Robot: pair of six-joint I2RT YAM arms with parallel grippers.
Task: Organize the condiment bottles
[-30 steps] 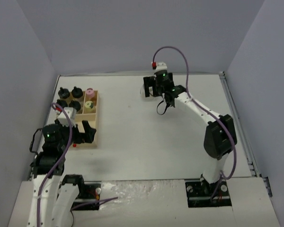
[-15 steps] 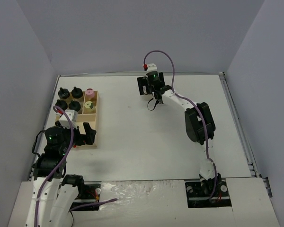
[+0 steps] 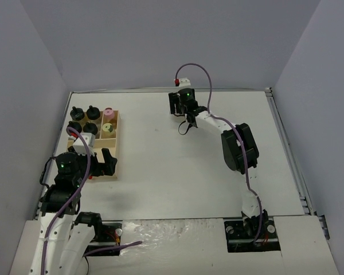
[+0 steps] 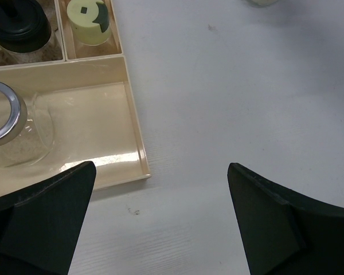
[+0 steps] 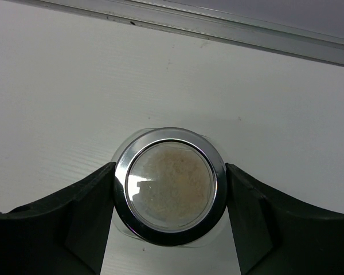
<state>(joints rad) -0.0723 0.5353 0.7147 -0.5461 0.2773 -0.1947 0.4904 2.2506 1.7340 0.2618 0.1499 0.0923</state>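
Observation:
A wide clear jar with a silvery lid [image 5: 171, 184] and tan contents stands on the table near the back edge. My right gripper [image 5: 171, 192] is shut on it, one finger against each side of the lid; from above the right gripper [image 3: 178, 105] hides it. The pale wooden tray [image 3: 116, 146] at the left holds several black-capped jars [image 3: 74, 126], a pink-capped jar [image 3: 108, 113] and a yellow-green-capped jar [image 3: 107, 128]. A second silvery-lidded jar [image 4: 6, 129] sits in the tray's large near compartment [image 4: 103, 114]. My left gripper [image 4: 160, 223] hangs open over bare table at the tray's near right corner.
A metal rail [image 5: 218, 26] runs along the table's back edge just beyond the held jar. Grey walls close in the back and both sides. My left gripper [image 3: 96, 163] overlaps the tray's near end in the top view.
My right arm reached further left and back, and its jaws closed onto the silvery-lidded jar. The left arm barely shifted and stayed open.

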